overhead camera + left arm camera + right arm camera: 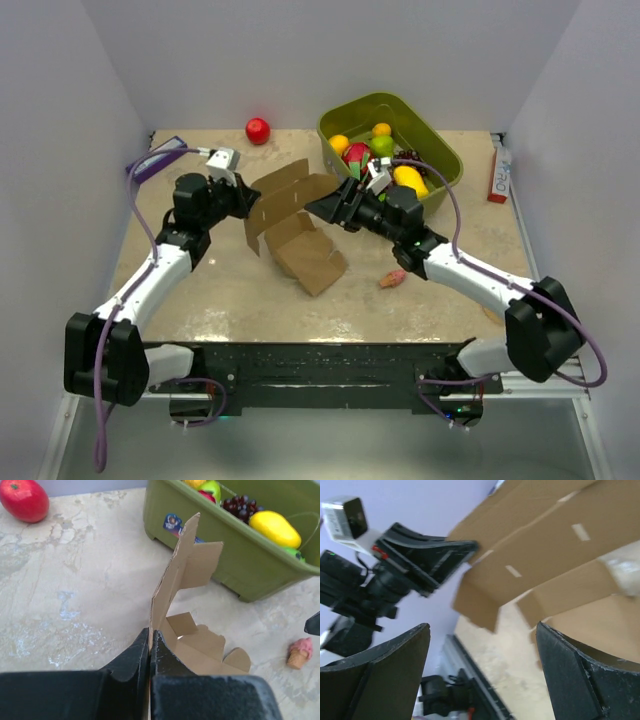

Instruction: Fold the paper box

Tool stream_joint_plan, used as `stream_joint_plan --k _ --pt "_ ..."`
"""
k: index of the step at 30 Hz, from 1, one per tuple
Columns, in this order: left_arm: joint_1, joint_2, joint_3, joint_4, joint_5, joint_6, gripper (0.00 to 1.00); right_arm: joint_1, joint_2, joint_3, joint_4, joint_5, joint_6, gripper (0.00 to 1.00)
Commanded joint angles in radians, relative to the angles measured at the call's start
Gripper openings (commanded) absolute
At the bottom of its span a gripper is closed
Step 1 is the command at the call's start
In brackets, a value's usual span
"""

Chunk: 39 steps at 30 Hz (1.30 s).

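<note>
One paper box [297, 232], half folded, is held up in the centre of the top view above the bench [210, 290]; some flaps lie flat, others stand up. The left tool [150, 641] is clamped on the edge of one standing flap. The right tool [484, 630] has its two fingers wide apart and holds nothing; the cardboard is just in front of it. At upper right stands one green bin [440, 150] with fruit. One red apple [258, 130] lies at upper centre, and one small ice-cream cone [392, 279] lies lower right of the box.
</note>
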Motion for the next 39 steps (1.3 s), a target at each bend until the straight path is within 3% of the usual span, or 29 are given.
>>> stream_joint_plan --k 1,10,24,35,39 --pt "-0.065 -0.035 -0.035 0.04 -0.126 0.109 0.0 0.034 0.092 0.021 0.262 -0.052 0.229 0.91" --pt "-0.18 -0.068 -0.09 0.053 -0.212 0.265 0.0 0.032 0.311 0.053 0.464 -0.066 0.45 0.9" --pt "-0.286 -0.111 -0.159 0.069 -0.198 0.466 0.0 0.032 0.416 0.066 0.464 0.055 0.558 0.88" --pt "-0.386 -0.131 -0.191 0.064 -0.32 0.566 0.0 0.031 0.43 0.055 0.395 0.108 0.538 0.85" --pt "-0.433 -0.135 -0.214 0.073 -0.374 0.607 0.0 0.029 0.439 0.043 0.387 0.12 0.533 0.78"
